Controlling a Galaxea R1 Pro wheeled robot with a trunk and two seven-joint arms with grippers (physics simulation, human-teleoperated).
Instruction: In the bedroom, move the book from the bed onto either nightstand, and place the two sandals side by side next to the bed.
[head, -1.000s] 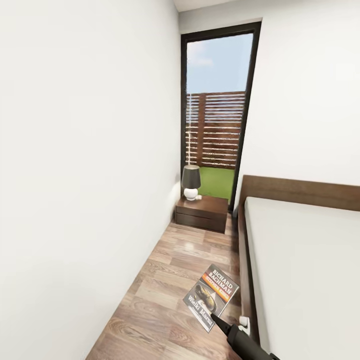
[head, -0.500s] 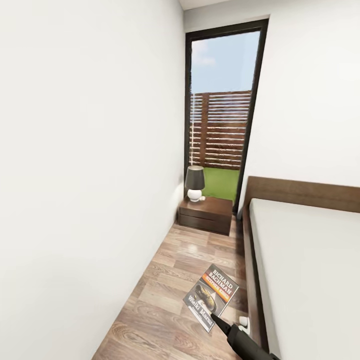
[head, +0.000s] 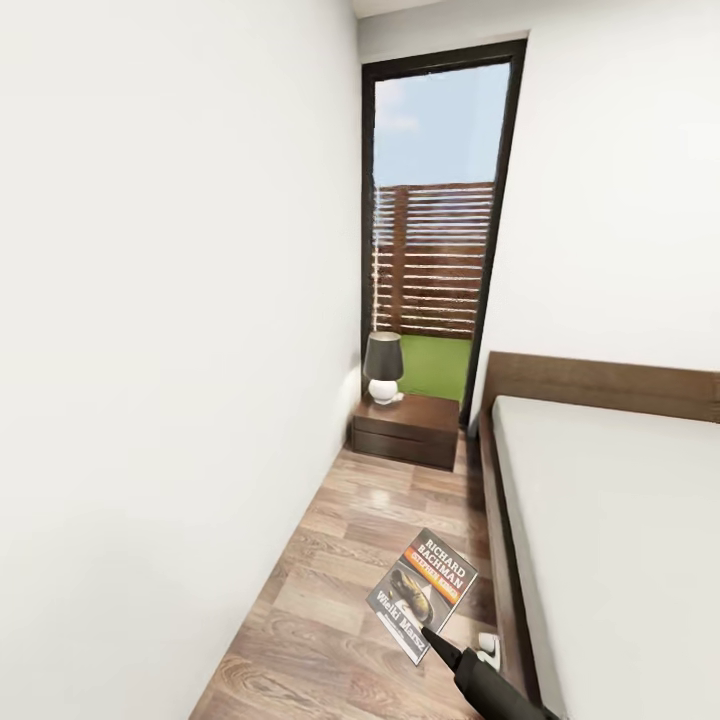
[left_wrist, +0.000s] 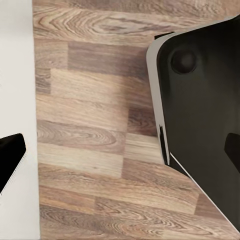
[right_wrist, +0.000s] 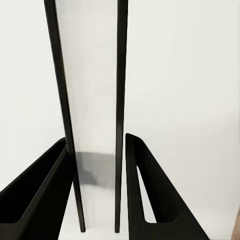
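My right gripper (head: 428, 634) is shut on the lower corner of the book (head: 425, 592), a thin dark paperback with an orange band, held above the wood floor beside the bed (head: 620, 540). In the right wrist view the book (right_wrist: 95, 125) stands edge-on between the two black fingers (right_wrist: 45, 190). The nightstand (head: 405, 428), low and dark brown, stands at the far end of the aisle by the headboard (head: 600, 380). My left gripper (left_wrist: 120, 150) is open over the floor, its fingertips wide apart. The sandals are out of view.
A white wall (head: 170, 350) closes the aisle on the left, and the dark bed frame (head: 497, 540) closes it on the right. A dark-shaded lamp (head: 383, 367) stands on the nightstand. A tall black-framed window (head: 435, 230) is behind it. The robot's black base (left_wrist: 200, 100) is near my left gripper.
The whole picture swung slightly right and back left, so the camera moved. The book stays in my right gripper at the same spot in the view.
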